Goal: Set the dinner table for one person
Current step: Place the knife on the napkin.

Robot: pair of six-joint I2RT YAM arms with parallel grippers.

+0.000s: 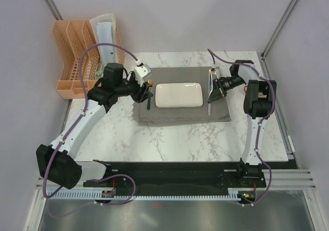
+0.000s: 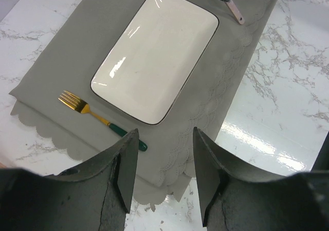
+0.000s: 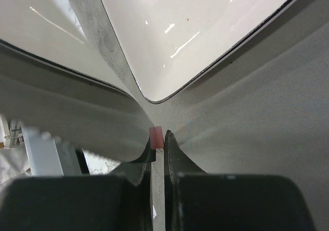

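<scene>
Beneath the plate [image 1: 179,95]: placemat [image 1: 180,117], spread on the dinner table [image 1: 169,141]. Just left of the plate, on the placemat: fork [image 2: 85,108]. Just right of the plate: knife [image 1: 209,106]. Well behind and left of the plate, off the placemat: rack [image 1: 72,61].

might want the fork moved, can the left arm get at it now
Probably yes. The left gripper hangs open close to the fork, which lies bare on the placemat beside the plate. Nothing covers it, and the right gripper holds a knife on the plate's far side.
</scene>
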